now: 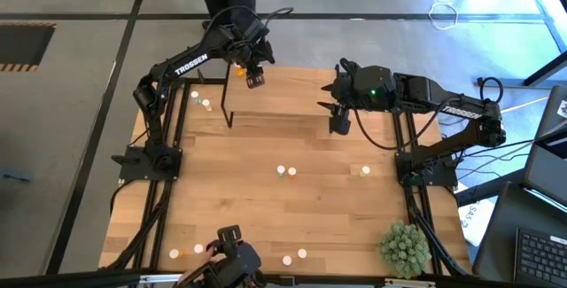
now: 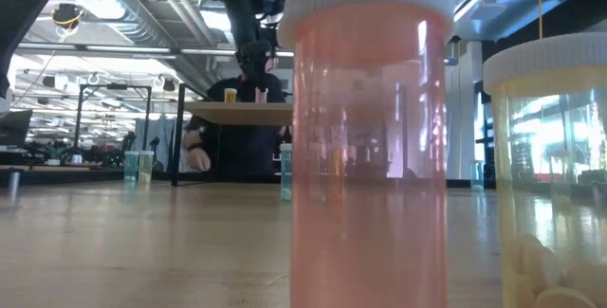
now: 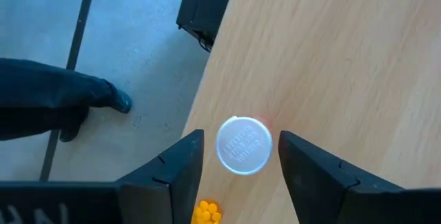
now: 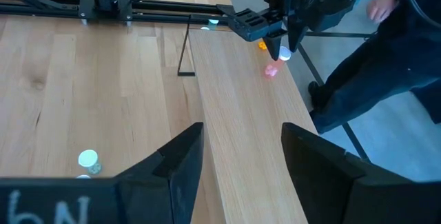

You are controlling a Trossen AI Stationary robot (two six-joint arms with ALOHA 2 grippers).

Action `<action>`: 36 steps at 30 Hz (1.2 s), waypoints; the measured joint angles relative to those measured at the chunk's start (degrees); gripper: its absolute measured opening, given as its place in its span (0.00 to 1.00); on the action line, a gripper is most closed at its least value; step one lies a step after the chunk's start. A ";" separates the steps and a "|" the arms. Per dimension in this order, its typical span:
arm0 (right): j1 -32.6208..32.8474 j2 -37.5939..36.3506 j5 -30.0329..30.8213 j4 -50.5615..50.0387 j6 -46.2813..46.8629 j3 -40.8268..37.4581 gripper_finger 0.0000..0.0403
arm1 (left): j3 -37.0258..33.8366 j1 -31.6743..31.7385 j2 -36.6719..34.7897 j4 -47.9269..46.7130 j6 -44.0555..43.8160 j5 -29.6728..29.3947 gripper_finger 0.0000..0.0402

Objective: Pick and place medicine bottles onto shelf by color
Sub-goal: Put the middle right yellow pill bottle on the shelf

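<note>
Hanging the left hand (image 1: 255, 77) straight above the small light-wood shelf on thin black legs (image 1: 292, 93), near the shelf's far left corner. Straddling a tiny red-pink medicine bottle with a whitish cap (image 3: 244, 147), fingers spread to either side, a thin gap showing on each flank and neither finger (image 3: 180, 160) touching the cap. Pinching nothing.

Standing upright on the shelf board, that bottle: long axis vertical, pointing up into the hand, so only the round cap is showing in the left wrist view. Sitting just beside it, next to one finger, a small orange bottle (image 3: 207, 212).

Judging the coming move to turn on that vertical line. Lifting clear would mean rising straight along the bottle's axis; any sideways drift would risk sweeping a finger into the cap or nudging the orange neighbour off the shelf edge close by.

Waiting over the shelf's right part, the right hand (image 1: 339, 125), fingers also spread and empty, well apart from the red-pink bottle, leaving the left arm plainly the nearer one.

Lying scattered on the large wooden table (image 1: 266, 217), further bottles: a pair near the middle (image 1: 286, 172), one toward the right (image 1: 365, 171), others along the near edge.
</note>
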 joint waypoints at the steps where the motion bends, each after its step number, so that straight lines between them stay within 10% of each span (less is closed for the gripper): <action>1: 0.00 -0.01 0.00 0.00 0.00 0.00 0.49 | 0.37 -0.02 0.00 -0.28 0.00 0.00 0.45; 26: 0.00 -0.01 0.00 0.00 -0.01 0.00 0.49 | 18.32 -9.41 -0.89 -15.42 -7.07 -2.82 0.45; 36: -0.01 -0.01 -0.02 0.00 -0.01 0.00 0.49 | 15.28 -18.22 -9.28 -19.21 -15.75 0.27 0.45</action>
